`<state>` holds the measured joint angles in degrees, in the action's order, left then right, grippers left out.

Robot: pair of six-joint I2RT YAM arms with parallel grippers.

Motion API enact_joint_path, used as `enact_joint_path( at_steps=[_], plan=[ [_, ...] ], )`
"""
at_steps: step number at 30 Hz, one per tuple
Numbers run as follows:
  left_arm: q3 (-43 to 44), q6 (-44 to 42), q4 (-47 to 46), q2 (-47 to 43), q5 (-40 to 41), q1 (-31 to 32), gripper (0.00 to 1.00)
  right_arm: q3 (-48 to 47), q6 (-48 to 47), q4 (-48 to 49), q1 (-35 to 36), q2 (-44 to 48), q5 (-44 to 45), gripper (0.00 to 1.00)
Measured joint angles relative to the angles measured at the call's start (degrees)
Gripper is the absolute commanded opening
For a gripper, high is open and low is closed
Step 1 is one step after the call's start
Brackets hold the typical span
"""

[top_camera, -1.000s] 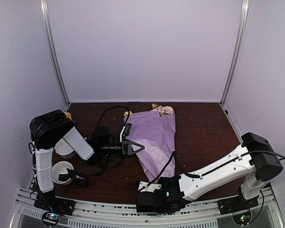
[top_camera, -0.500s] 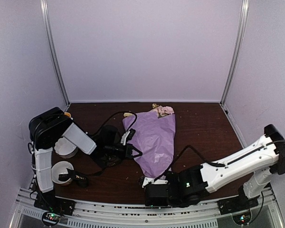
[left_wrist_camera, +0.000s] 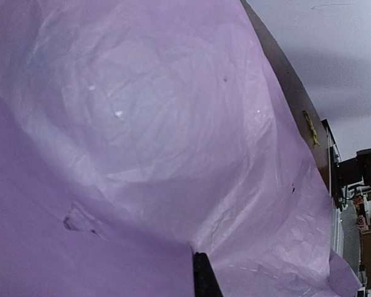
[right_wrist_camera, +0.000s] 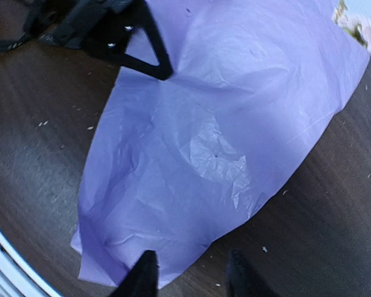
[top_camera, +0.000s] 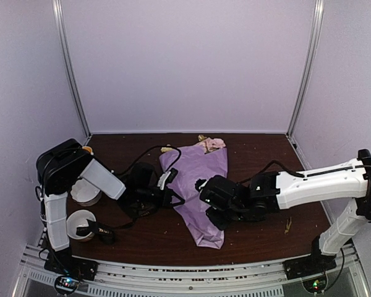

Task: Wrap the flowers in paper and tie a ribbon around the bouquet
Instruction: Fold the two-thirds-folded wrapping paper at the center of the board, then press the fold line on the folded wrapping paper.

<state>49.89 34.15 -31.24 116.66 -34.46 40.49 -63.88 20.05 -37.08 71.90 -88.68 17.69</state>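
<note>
The lilac paper [top_camera: 201,182] lies as a tapering cone on the dark table, narrow end toward the front. Cream and pink flowers [top_camera: 213,143] poke out of its wide far end, also seen in the right wrist view as flowers [right_wrist_camera: 357,25]. My left gripper [top_camera: 175,199] is shut on the paper's left edge; one black fingertip [left_wrist_camera: 202,275] shows against the paper [left_wrist_camera: 148,124]. My right gripper [top_camera: 213,213] hovers open over the cone's right edge near the narrow end, fingers [right_wrist_camera: 142,277] apart, nothing between them. The black ribbon lies on the table by my left gripper.
Two white cups [top_camera: 81,224] stand by the left arm's base. Black cables [top_camera: 139,159] loop across the table left of the paper. A small yellow scrap [top_camera: 287,224] lies at the right. A metal rail [top_camera: 173,272] runs along the front edge.
The right arm swung from the front edge up over the paper's narrow half, its jaws opening. The left gripper moved down, staying on the paper's left edge.
</note>
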Motion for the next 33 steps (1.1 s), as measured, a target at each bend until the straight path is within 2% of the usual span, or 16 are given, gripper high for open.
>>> enact_joint_path(
  at_steps=[4, 10, 18, 22, 27, 30, 33],
  plan=[
    [0.4, -0.9, 0.9, 0.0, -0.1, 0.0, 0.0, 0.9, 1.8, 1.9, -0.1, -5.0, -1.0, 0.18],
    [1.4, -2.4, 3.1, 0.0, -0.1, 0.0, 0.0, 2.0, 1.3, 5.6, 6.8, -11.8, -3.6, 0.08],
    [2.6, -4.3, 6.0, 0.0, 0.0, 0.0, 0.0, 2.6, 0.6, 6.6, 10.0, -13.6, -8.0, 0.08],
    [2.8, -5.2, 6.5, 0.0, 0.0, 0.0, 0.0, 3.6, -0.1, 5.6, 10.1, -8.4, -9.0, 0.1],
    [3.2, -6.6, 7.4, 0.0, 0.0, 0.0, 0.0, 4.2, 1.6, 8.8, 3.3, 1.0, -10.7, 0.1],
    [3.5, -7.4, 8.2, 0.0, 0.0, 0.0, 0.0, 5.4, 3.3, 11.2, -0.6, -0.8, -10.7, 0.09],
    [4.3, -8.4, 9.9, -0.1, 0.2, 0.0, 0.0, 7.2, 4.3, 11.8, -0.8, -5.8, -11.0, 0.09]
  ],
)
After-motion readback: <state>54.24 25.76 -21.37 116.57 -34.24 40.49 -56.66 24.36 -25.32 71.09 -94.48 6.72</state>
